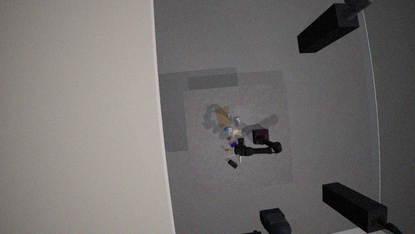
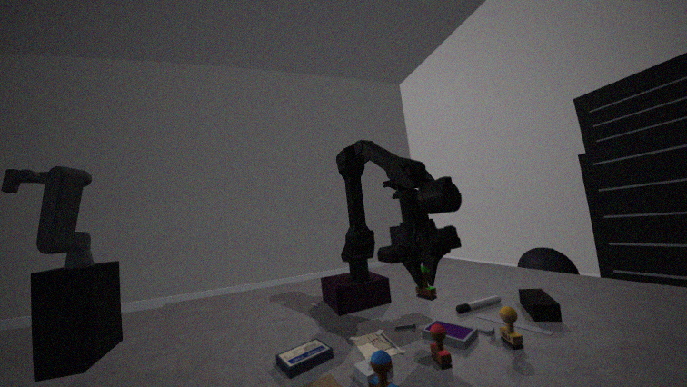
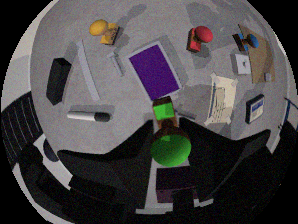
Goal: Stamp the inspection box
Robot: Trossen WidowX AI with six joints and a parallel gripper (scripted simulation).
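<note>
The black parallel-jaw end effector (image 2: 424, 278) is clamped on the green-knobbed wooden stamp (image 3: 168, 137), carrying it upright, face down, clear of the grey counter (image 2: 601, 336). It hangs just beside the purple rectangular ink pad (image 3: 153, 71), presumably on its way to be set down on the bench; the cream inspection card (image 3: 222, 99) lies near, on the pad's far side.

A green-knobbed stamp (image 3: 170, 147) is hanging beside a purple ink pad (image 3: 154, 71), as red-knobbed (image 3: 200, 38), yellow-knobbed (image 3: 104, 30) and blue-knobbed (image 3: 246, 40) stamps are flanking a cream card (image 3: 222, 99) on grey bench (image 3: 166, 10).
</note>
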